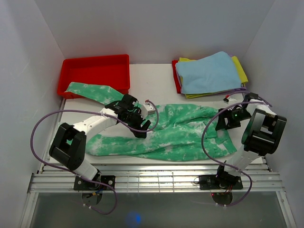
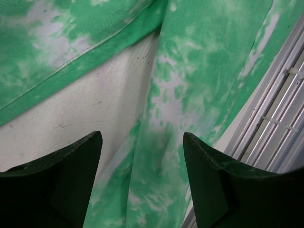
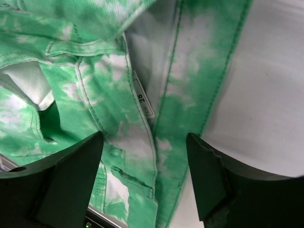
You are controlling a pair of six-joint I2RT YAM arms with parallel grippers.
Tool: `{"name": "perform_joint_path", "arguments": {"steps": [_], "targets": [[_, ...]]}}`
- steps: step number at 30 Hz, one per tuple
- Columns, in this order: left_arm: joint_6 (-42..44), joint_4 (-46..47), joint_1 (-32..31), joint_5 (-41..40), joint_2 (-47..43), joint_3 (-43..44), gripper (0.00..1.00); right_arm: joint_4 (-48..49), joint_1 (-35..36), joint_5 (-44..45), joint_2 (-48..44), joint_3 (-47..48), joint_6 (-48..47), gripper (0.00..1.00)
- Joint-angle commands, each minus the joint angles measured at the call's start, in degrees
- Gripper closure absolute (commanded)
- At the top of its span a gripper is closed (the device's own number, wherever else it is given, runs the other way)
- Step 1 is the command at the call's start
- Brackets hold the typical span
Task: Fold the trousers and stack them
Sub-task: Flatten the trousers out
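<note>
L pincer (image 2: 142,137) jaws apart just above trousers (image 2: 199,80) leg; R pincer (image 3: 145,137) apart over waistband.

Soft green fabric trousers with white tie-dye blotches (image 3: 118,95), rumpled, stitched seams showing, small white size label (image 3: 141,99) at a seam, white tabletop (image 3: 266,95) at right, right gripper (image 3: 142,137) spread wide over the cloth

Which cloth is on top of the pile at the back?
The light blue cloth. It lies uppermost, and the yellow cloth only peeks out from under its edges.
</note>
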Motion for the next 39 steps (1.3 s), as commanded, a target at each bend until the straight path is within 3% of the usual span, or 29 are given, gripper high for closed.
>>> {"name": "perform_joint_path", "arguments": {"steps": [1, 5, 13, 19, 28, 31, 35, 37, 38, 39], "targets": [[0.10, 1.41, -0.03, 0.93, 0.38, 3.12, 0.20, -6.54, -0.25, -7.42, 3.22, 4.93, -4.23, 0.28], [-2.97, 2.37, -0.03, 2.51, 5.48, 14.16, 0.20, -9.46, -0.25, -10.34, 6.30, 6.53, -5.82, 0.43], [-9.65, 5.36, -1.78, 4.54, 23.40, 38.71, 0.20, -9.63, -0.25, -13.59, 7.89, 4.78, -6.96, 0.60], [-13.88, 8.27, -2.57, 2.60, 37.73, 51.35, 0.20, -11.21, -0.25, -14.21, 5.08, 3.89, -9.07, 0.92], [-13.17, 10.64, -4.25, 2.61, 46.97, 55.87, 0.21, -16.14, -0.52, -13.51, -0.81, 4.77, -12.94, 0.92], [-13.43, 10.64, -4.25, 1.03, 48.20, 56.04, 0.34, -17.97, -0.78, -12.37, -2.57, 4.60, -14.87, 0.92], [-13.61, 10.20, -4.07, -0.82, 48.47, 55.69, 0.62, -20.26, -2.53, -10.70, -4.23, 5.74, -17.07, 0.92], [-13.96, 8.98, -3.63, -1.70, 48.47, 56.57, 0.92, -21.84, -4.11, -9.55, -4.76, 6.97, -18.56, 0.92], [-15.01, 8.88, -2.76, -2.40, 48.03, 56.83, 1.00, -22.63, -4.73, -9.20, -5.11, 7.49, -19.17, 0.92], [-15.54, 8.79, -2.06, -3.36, 47.68, 56.92, 1.00, -23.51, -6.04, -8.85, -5.29, 8.28, -19.96, 0.92]]}}
